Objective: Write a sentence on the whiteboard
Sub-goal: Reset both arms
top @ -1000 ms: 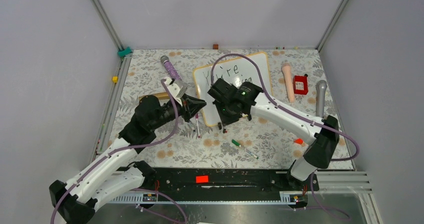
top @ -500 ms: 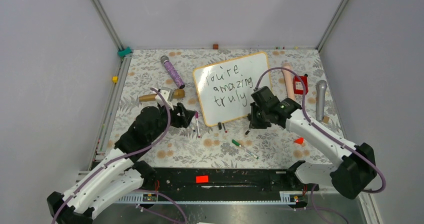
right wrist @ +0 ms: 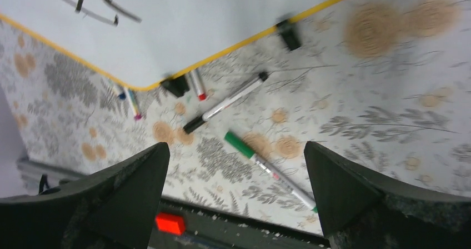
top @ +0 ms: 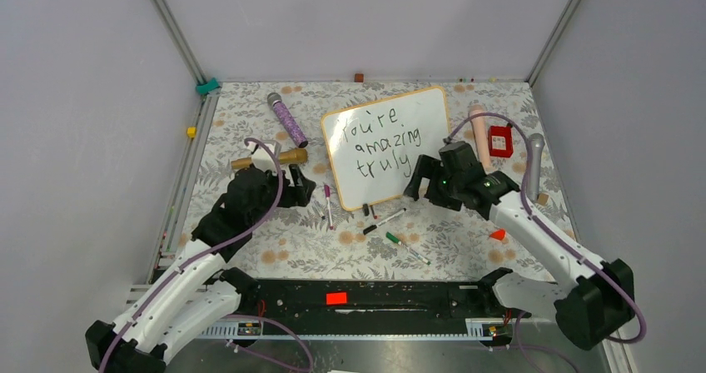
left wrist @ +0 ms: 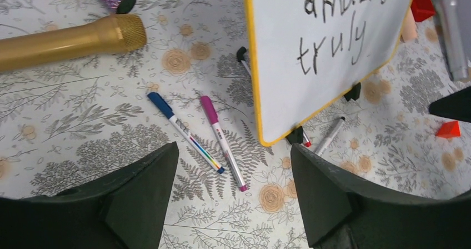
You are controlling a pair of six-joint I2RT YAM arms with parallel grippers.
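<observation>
1. My left gripper [left wrist: 233, 165] and right gripper [right wrist: 236, 152] are both spread and empty.
2. The board [top: 379, 191] sits mid-table between them; I judge the sentence [top: 385, 144] finished.
3. I pull back upward, clear of the board and the marker [top: 385, 221].

A robot lab cell: grey panel walls [top: 83, 98], aluminium frame rails [top: 171, 23].

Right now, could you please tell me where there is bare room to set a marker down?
Free: the cloth between the green marker and the black rail, and left of the gold microphone. Crowded: markers along the whiteboard.
</observation>
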